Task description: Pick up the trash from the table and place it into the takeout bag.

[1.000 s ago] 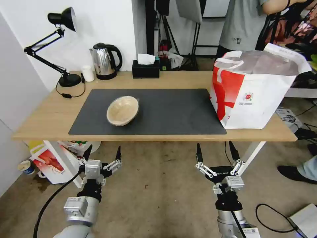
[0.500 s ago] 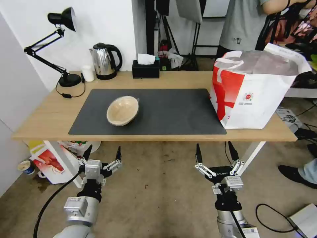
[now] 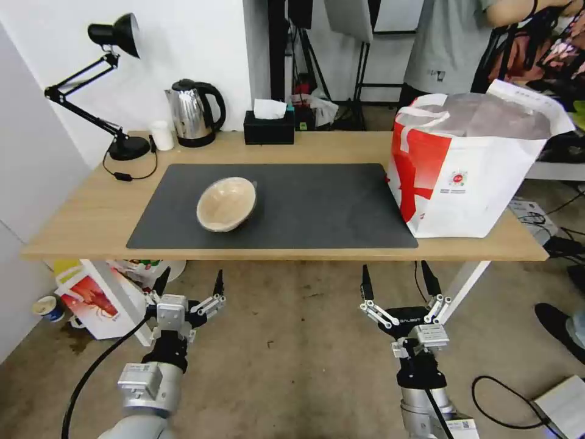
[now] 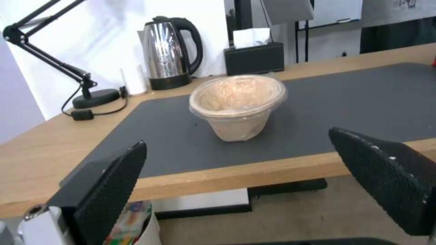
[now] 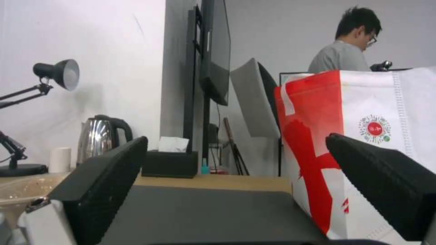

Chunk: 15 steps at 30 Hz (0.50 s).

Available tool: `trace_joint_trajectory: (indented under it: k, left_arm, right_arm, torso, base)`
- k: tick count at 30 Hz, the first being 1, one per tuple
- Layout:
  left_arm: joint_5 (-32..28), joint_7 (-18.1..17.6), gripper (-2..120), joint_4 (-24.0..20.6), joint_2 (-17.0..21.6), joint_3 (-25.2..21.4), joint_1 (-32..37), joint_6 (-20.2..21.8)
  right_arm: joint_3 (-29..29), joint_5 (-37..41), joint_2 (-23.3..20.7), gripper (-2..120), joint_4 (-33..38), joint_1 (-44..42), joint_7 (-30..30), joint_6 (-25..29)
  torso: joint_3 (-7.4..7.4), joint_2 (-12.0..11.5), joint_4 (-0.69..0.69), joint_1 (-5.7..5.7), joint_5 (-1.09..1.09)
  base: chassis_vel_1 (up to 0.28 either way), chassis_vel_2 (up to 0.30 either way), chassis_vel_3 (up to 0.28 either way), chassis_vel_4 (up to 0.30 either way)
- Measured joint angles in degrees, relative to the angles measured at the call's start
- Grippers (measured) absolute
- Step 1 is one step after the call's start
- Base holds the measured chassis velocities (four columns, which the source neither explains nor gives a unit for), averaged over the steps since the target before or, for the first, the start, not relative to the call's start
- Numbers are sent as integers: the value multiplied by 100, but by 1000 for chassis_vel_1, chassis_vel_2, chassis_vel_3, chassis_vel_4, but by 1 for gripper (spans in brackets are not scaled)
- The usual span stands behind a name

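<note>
A tan paper bowl [image 3: 226, 203] [image 4: 237, 105], the trash in sight, sits tilted on the dark grey mat [image 3: 304, 207] of the light-wood table [image 3: 79, 213]. The takeout bag [image 3: 469, 164] [image 5: 363, 149], white with a red side panel, stands open at the table's right end. My left gripper [image 3: 189, 283] hangs open below the table's front edge, in front of the bowl. My right gripper [image 3: 397, 278] is open too, below the front edge and left of the bag. Nothing is between either pair of fingers.
At the table's back stand a black desk lamp [image 3: 116, 91], a small white cup [image 3: 161, 135], a steel kettle [image 3: 192, 113] and a black tissue box [image 3: 269, 126]. A smaller bag printed with a crayfish [image 3: 97, 299] sits on the floor under the left end. Cables lie on the floor at right.
Both grippers and the table's things stay put. A person's shoe at the right edge of the floor has slid farther right.
</note>
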Motion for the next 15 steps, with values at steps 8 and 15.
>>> trace_joint_trajectory:
  k: [8, 15]
  left_arm:
    - [0, 0, 100, 0, 0, 0, 0, 0]
    - [0, 0, 100, 0, 0, 0, 0, 0]
  right_arm:
    - [0, 0, 0, 100, 3, 0, 1, -4]
    - [0, 0, 0, 100, 5, 0, 0, -5]
  torso:
    - [0, 0, 0, 0, 0]
    - [0, 0, 0, -1, 0]
  base:
    - [0, 0, 0, 0]
    - [0, 0, 0, 0]
